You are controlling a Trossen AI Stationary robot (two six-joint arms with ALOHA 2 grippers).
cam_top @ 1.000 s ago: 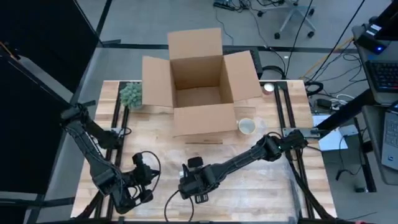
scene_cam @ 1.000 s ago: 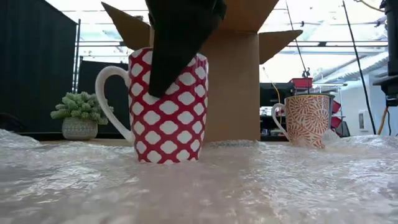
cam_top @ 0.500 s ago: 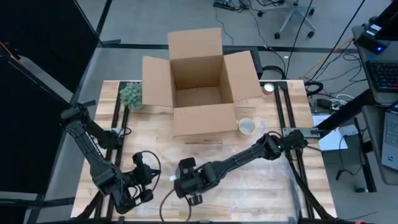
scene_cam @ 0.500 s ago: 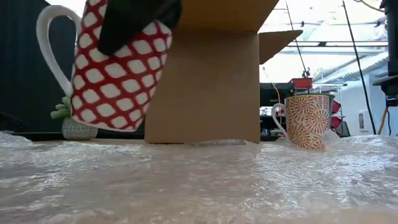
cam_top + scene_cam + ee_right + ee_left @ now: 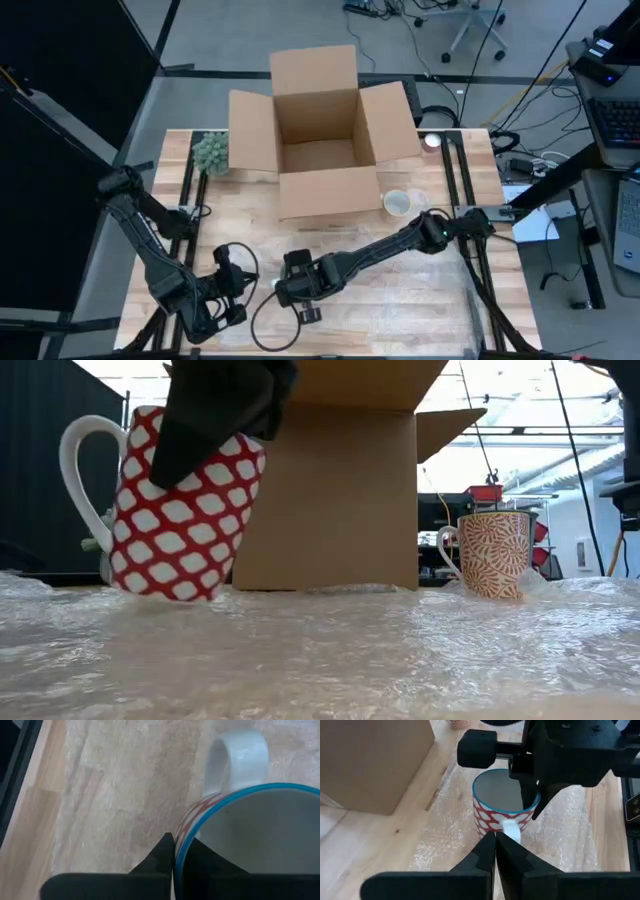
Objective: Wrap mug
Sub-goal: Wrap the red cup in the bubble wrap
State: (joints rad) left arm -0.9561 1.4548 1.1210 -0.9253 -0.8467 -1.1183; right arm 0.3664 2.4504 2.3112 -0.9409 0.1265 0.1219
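Note:
A red mug with white lattice, blue rim and white handle [image 5: 185, 510] hangs tilted just above the bubble wrap [image 5: 400, 650], handle toward the table's left. My right gripper [image 5: 175, 851] is shut on its rim and covers it in the high view [image 5: 292, 290]. My left gripper [image 5: 495, 842] sits near the table's front left [image 5: 228, 292], shut, pointing at the mug's handle [image 5: 511, 831]. I cannot tell whether it touches it. My right gripper holds the mug's rim [image 5: 181, 837] a short way round from the handle. One finger [image 5: 202, 856] is inside the mug and one [image 5: 162, 854] outside on the wall. The fingers come from above, pointing down. The mug hangs tilted, its lower edge [image 5: 165, 592] at the wrap's surface.
An open cardboard box [image 5: 320, 140] stands at the far middle. A second mug with a red leaf pattern [image 5: 495, 555] stands on the wrap's far right corner [image 5: 397, 203]. A small green plant [image 5: 211, 152] is at the far left.
My right gripper has lifted the mug off the wrap, carried it toward the table's left edge and my left gripper, and tipped it from upright to tilted. It has then lowered it again close to the wrap.

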